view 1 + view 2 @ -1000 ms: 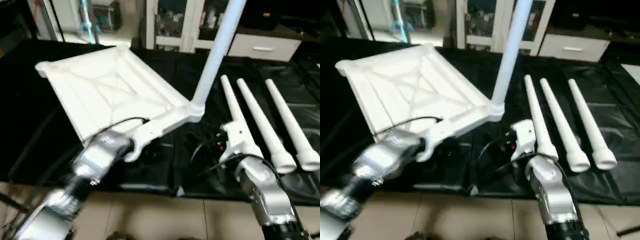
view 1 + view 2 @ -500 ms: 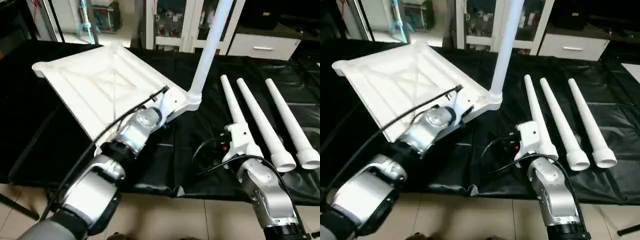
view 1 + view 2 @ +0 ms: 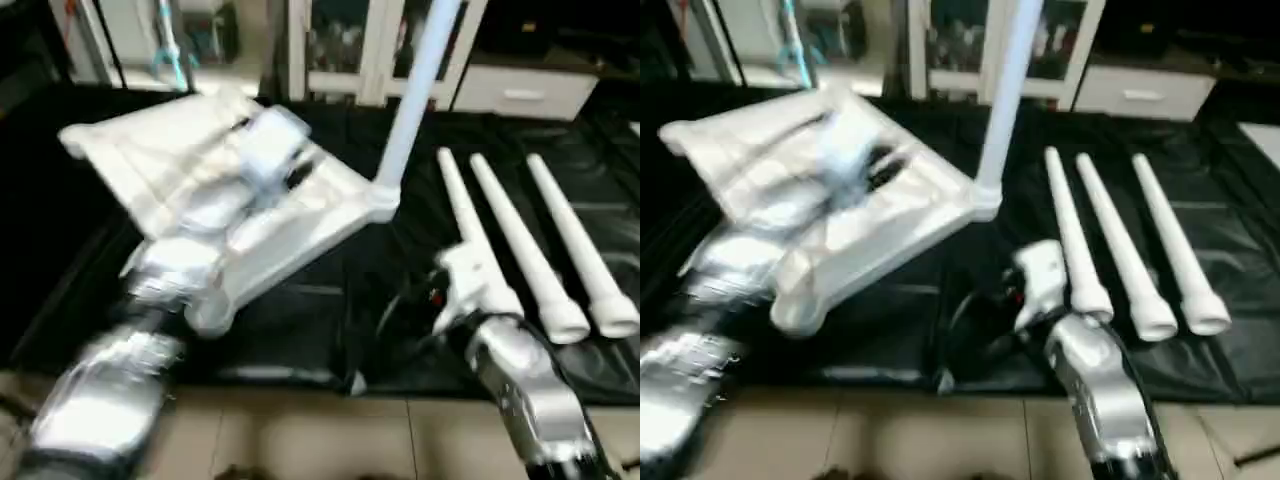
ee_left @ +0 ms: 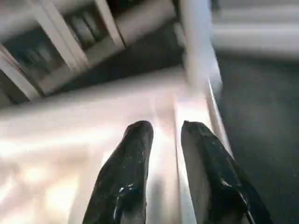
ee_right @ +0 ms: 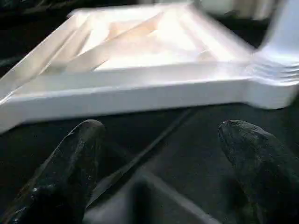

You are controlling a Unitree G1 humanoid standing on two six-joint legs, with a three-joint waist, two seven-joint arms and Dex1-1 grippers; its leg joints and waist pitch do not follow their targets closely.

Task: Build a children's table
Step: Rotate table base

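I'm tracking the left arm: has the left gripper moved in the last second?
Yes. The left gripper went from the tabletop's near edge to above its ribbed underside, toward the far side.

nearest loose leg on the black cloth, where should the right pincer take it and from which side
Probably mid-shaft on the nearest loose leg, coming down from above. It lies flat on the black cloth, beside two others, tapering from a wide near end. The right pincer, open, is beside its wide end, so a short reach suffices.

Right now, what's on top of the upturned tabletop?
One leg stands upright in the tabletop's right corner socket. The left arm reaches over the ribbed underside, fingers above it with a gap between them. The arm hides part of the ribs and the near rim.
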